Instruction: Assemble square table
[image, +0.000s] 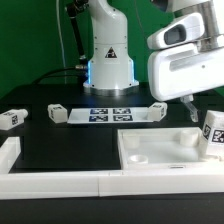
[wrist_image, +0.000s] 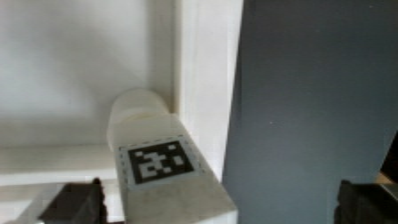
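As I look down through the wrist camera, the gripper (wrist_image: 217, 203) has its fingers (wrist_image: 71, 205) spread most of the way, with nothing clamped. One leg (wrist_image: 164, 160) stands between them, its tag facing the camera, and I cannot tell whether the nearer finger touches it. That leg stands inside the tabletop (wrist_image: 201, 70), just beside its raised rim, with the black table (wrist_image: 311, 100) beyond the rim. From the exterior view, I see the tabletop lying near the table's front edge, toward the exterior view's right, and the leg stands at its right edge, under the gripper. Three more legs lie apart from each other further back on the table: one (image: 12, 118) at the exterior view's left edge, one (image: 57, 113) just left of the marker board (image: 105, 112) and one (image: 155, 108) just right of it. White rails (image: 60, 182) run along the table's front edge
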